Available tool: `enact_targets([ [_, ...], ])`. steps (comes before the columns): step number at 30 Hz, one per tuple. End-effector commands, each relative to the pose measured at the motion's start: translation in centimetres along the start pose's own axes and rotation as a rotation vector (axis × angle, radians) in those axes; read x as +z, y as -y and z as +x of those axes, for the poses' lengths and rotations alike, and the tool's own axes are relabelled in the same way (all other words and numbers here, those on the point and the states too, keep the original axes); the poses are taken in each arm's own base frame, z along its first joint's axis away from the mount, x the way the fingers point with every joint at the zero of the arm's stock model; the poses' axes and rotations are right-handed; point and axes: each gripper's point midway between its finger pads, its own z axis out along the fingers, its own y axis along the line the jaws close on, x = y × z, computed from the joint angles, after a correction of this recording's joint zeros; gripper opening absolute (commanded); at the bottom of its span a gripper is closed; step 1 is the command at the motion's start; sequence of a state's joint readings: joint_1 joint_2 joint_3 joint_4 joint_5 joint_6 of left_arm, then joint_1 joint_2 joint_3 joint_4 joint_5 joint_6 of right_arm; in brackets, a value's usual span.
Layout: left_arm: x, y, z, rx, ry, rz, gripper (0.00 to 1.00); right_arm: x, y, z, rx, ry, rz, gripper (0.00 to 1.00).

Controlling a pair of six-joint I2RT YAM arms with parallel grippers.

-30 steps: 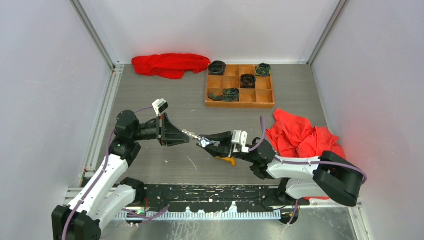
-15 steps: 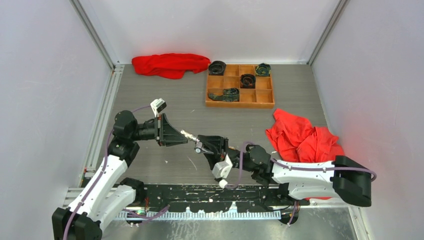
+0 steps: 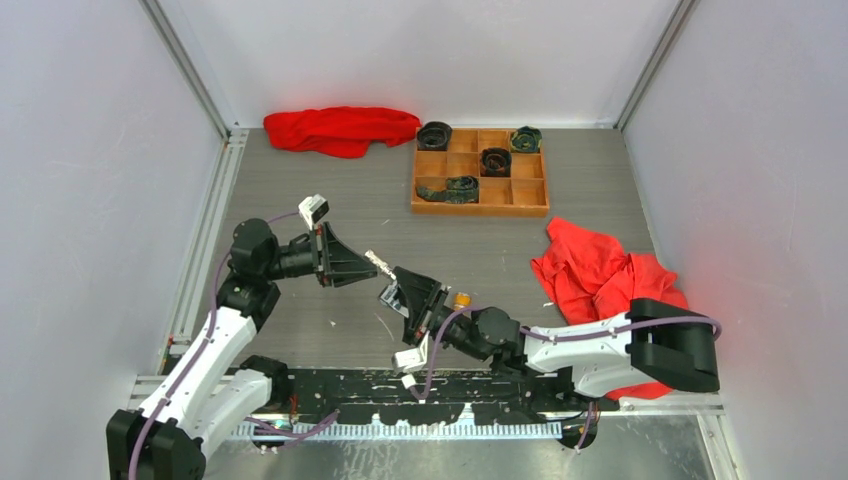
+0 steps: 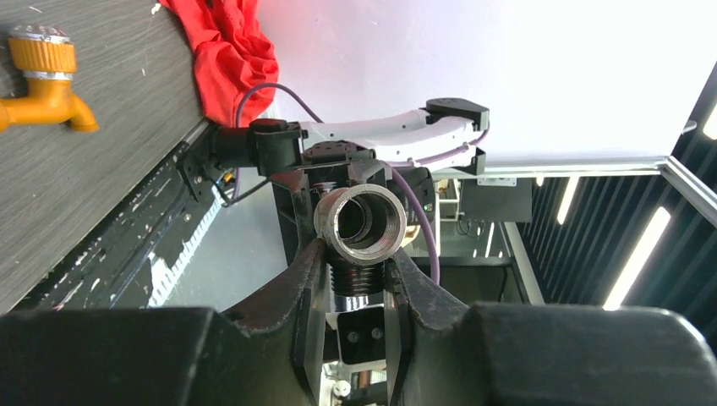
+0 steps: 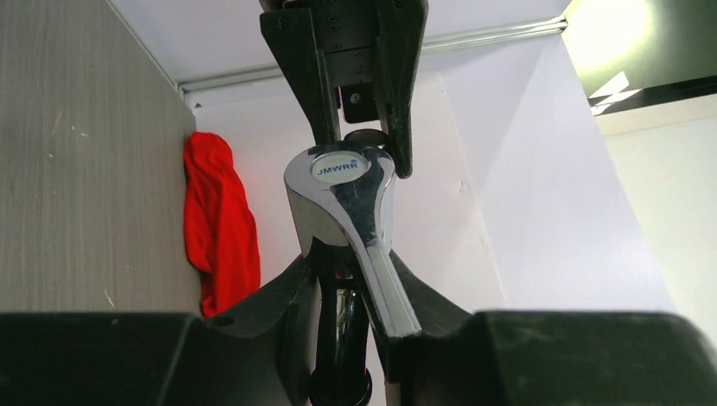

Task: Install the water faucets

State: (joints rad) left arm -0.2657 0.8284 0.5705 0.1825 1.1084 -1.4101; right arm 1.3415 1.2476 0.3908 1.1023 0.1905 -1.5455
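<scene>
A: OK, item 1: silver faucet (image 5: 340,188). Loc?

B: Off the bench (image 3: 320,190), in mid-air btwn the two arms. Left gripper (image 3: 358,267) is clamped on the threaded socket end. Right gripper (image 3: 404,290) is clamped on the stem just under the chrome lever. In each wrist view the fingers press right against the part.

A: Axis?

B: Long axis runs gripper to gripper, approx. left-right across the bench, w/ the right end tipped a bit toward the near edge. Socket mouth faces the left wrist cam; lever cap faces the right wrist cam.

A: Item 2: orange faucet (image 4: 42,80)?

B: Lying on the bench, not held. It sits just beside the base of the right gripper, on the side away from the left arm. Well apart from the left gripper, so the right arm is much nearer.

A: What does the next move hinge on?

B: My read: both grips share one line, so any turning or parting should go along or about that line. An off-axis pull would prob. bind the thread. Where it mounts: can't tell, no fitting in view.
</scene>
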Motion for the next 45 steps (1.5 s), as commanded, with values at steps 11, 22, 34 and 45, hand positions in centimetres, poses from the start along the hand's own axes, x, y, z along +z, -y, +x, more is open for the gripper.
enact_targets([
  [11, 0.2, 2.1, 0.6, 0.05, -0.022, 0.072, 0.0, 0.5, 0.2, -2.3, 0.168, 0.108, 0.076, 0.0],
  [22, 0.0, 0.9, -0.6, 0.045, 0.137, 0.067, 0.0, 1.4, 0.6, -1.6, 0.284, 0.059, 0.13, 0.0],
  [34, -0.2, 1.5, -0.3, 0.116, 0.133, 0.05, 0.0, 0.6, 1.0, -3.4, 0.353, 0.171, 0.122, 0.0],
  [45, -0.4, 1.4, -1.0, 0.168, 0.16, -0.034, 0.0, -1.1, -0.8, -5.3, 0.557, 0.262, -0.061, 0.0],
])
